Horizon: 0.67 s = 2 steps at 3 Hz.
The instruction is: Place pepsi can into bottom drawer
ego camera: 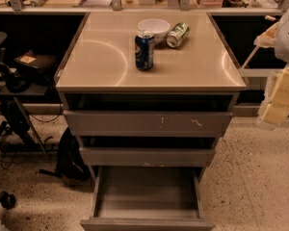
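The pepsi can (144, 50), dark blue with a round logo and silver top, stands upright near the middle of the cabinet top (101, 61). The bottom drawer (147, 194) is pulled out toward me and its inside shows nothing in it. My gripper (279, 97), pale yellow, hangs at the right edge of the view. It is beside the cabinet's right corner and well apart from the can. It holds nothing that I can see.
A white bowl (153, 29) and a green can (177, 34) lying on its side sit just behind the pepsi can. The two shallower drawers (147, 123) are above the open one. A black bag (70, 160) and a stand (14, 81) are at the left.
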### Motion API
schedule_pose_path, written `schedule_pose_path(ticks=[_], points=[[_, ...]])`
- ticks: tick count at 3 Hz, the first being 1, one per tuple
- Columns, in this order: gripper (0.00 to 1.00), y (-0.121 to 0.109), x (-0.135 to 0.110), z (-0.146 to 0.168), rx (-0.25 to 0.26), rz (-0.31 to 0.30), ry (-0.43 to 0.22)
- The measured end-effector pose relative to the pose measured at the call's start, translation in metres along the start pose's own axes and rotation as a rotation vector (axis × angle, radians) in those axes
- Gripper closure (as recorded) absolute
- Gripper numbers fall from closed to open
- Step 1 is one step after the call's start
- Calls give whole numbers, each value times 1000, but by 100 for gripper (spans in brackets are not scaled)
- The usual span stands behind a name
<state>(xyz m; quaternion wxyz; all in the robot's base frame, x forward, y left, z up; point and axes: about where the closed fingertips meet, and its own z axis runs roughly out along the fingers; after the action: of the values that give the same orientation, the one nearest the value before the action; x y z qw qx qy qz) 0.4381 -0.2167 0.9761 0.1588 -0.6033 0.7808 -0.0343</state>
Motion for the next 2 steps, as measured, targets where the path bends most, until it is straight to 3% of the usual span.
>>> schedule_pose_path(ticks=[1,2], points=[[0,0,0,0,0,0,0],[0,-14,-8,4,-11,-15,-41]])
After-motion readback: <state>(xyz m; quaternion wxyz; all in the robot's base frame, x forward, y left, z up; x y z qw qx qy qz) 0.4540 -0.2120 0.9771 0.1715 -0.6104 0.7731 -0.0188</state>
